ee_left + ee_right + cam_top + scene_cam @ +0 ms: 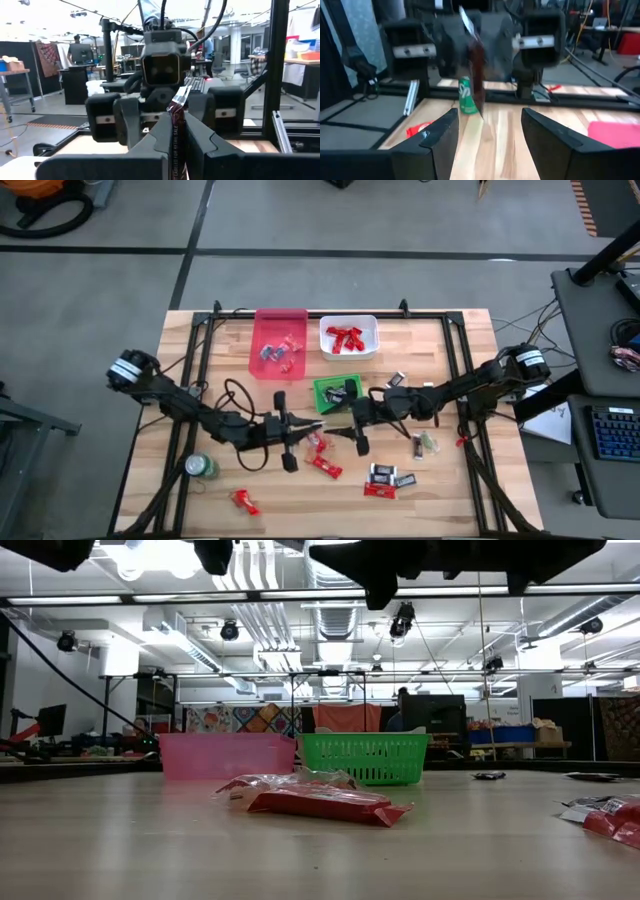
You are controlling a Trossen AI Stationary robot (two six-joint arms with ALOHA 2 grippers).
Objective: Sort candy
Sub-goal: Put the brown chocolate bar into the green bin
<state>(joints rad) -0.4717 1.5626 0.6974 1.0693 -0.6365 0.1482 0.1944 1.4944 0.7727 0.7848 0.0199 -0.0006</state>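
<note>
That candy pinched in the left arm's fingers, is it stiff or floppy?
The candy probably bends a little: its crimped end sticks up free above the left fingers yet stays upright. The glossy wrapper looks slippery. It seems light, since a pinch low on it holds it.

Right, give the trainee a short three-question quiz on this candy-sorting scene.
1. True or false: the left gripper is shut on a dark candy.
2. Which bin holds only red candies: A pink bin, B white bin, C green bin?
3. Fill in: the right gripper is ____.

Key: 1 true; 2 B; 3 open.
</note>
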